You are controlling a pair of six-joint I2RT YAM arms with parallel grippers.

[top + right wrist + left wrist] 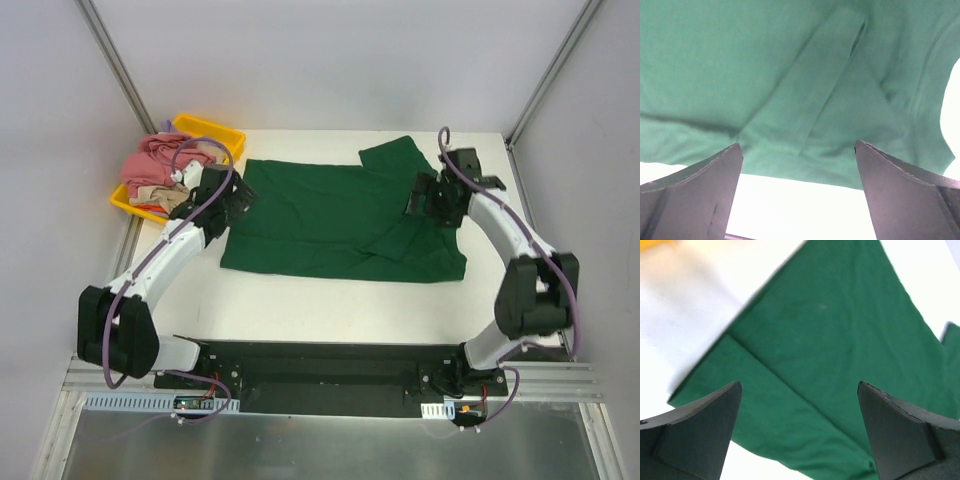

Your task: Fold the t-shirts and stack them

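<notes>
Cloth of the dark green t-shirt (320,225) lies flat, softly creased.

**White desk, one shirt, one tray**

The white desk (300,300) carries a dark green t-shirt (330,225) spread across its middle; the shirt lies flat, with a fold over its right part and one sleeve reaching toward the far right; a yellow tray (215,128) sits at the far left corner, near the shirt's left edge
</notes>
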